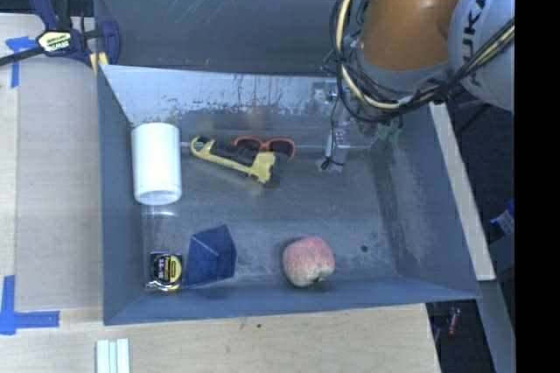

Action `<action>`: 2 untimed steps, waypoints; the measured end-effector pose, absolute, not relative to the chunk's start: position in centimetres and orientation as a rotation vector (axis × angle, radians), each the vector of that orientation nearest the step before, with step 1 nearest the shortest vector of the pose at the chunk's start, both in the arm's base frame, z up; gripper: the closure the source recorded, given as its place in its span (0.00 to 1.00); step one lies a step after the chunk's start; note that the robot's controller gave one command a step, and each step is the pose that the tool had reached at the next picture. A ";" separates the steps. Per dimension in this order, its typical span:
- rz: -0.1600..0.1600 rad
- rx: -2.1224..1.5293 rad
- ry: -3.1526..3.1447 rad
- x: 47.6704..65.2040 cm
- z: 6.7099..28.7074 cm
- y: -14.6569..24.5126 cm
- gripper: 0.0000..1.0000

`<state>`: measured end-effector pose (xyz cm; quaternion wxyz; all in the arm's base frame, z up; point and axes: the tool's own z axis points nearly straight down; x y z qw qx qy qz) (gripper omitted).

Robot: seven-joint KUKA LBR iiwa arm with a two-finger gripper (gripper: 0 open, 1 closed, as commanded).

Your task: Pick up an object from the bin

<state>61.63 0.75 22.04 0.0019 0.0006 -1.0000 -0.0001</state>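
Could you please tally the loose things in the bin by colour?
White: 1, plastic cylindrical container
Yellow-and-black: 2, hand tool, round tape measure
Red: 1, sunglasses
Blue: 1, angular block
Pinkish: 1, round fruit
Total: 6

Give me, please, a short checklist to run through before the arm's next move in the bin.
1. Is the gripper within the bin walls, at the back right: ok.
2. Is the gripper above a thing to pick: not ok; seemingly bare floor below, with the red sunglasses just to its view-left.
3. Are the sunglasses separate from the yellow-and-black tool: not ok; they overlap.
4. Away from the gripper: white cylinder, blue block, tape measure, reddish fruit: ok.
5. Height of the gripper above the floor: cannot tell.
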 end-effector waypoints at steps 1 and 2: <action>0.000 0.002 -3.146 61.7 22.6 0.8 0.00; -0.001 0.110 -3.145 61.2 7.6 7.4 0.00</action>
